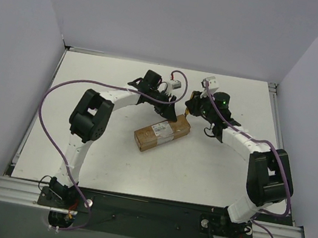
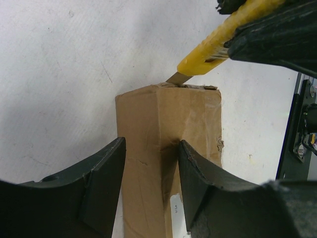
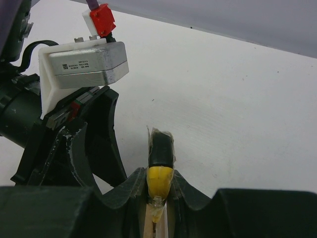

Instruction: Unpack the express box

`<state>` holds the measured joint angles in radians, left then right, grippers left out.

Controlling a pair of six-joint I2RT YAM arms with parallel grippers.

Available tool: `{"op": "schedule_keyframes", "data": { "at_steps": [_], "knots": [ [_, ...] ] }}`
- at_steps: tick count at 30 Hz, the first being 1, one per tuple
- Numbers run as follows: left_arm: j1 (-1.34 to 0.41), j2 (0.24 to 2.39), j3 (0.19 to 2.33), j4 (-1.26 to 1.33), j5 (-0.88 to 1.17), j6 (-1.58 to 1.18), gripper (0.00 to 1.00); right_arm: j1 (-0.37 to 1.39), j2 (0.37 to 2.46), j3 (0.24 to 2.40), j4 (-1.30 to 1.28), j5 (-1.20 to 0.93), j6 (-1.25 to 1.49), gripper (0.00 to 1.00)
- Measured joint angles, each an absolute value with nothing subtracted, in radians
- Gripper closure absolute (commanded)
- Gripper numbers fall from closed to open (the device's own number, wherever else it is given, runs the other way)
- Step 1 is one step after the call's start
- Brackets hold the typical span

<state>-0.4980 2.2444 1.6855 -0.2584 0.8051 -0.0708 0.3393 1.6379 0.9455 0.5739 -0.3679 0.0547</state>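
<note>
- Top external view: shows the small elongated brown cardboard express box (image 1: 161,133) lying near the middle of the white tabletop (image 1: 92,76), with its long axis running from 8 o'clock to 2 o'clock and its white printed label (image 1: 160,128) facing up.
- Puts the left gripper (image 1: 171,114) over the box's 2 o'clock end, and the right gripper (image 1: 195,108) just beside it, further toward 2 o'clock.
- Left wrist view: shows the left gripper (image 2: 151,148) set at a medium width, with its black fingers (image 2: 104,188) either side of the box (image 2: 163,124). Shows a sliver of the label (image 2: 176,208) at 6 o'clock between them.
- Shows the yellow-and-black plastic utility knife (image 2: 213,47) coming in from 1 o'clock. Has its metal blade (image 2: 174,78) touching the ragged taped edge at the box's 12 o'clock end.
- Right wrist view: shows the right gripper (image 3: 159,179) drawn in narrow on the knife (image 3: 160,163), fingers (image 3: 133,186) pressed against both sides of its yellow body.
- Shows, at 10 o'clock, the left arm's white-and-grey camera module (image 3: 84,64) with a red plug (image 3: 101,20) on top.
</note>
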Motion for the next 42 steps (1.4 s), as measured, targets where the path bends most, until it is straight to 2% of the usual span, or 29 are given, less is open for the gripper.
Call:
{"op": "schedule_keyframes", "data": {
  "at_steps": [17,27,34,36,42],
  "knots": [
    [-0.498,2.244,1.686,-0.259,0.803,-0.071,0.45,0.339,1.66,0.942,0.595,-0.383,0.028,1.0],
    [-0.504,2.244,1.686,-0.263,0.801,-0.087,0.51,0.355,1.561,0.838,0.598,-0.368,-0.009,1.0],
    [-0.51,2.244,1.686,-0.267,0.805,-0.102,0.58,0.375,1.52,0.805,0.589,-0.315,-0.026,1.0],
    [-0.511,2.244,1.686,-0.267,0.809,-0.11,0.57,0.384,1.509,0.799,0.578,-0.291,-0.026,1.0],
    [-0.511,2.244,1.695,-0.268,0.812,-0.119,0.48,0.402,1.496,0.789,0.575,-0.245,-0.025,1.0]
  ]
}}
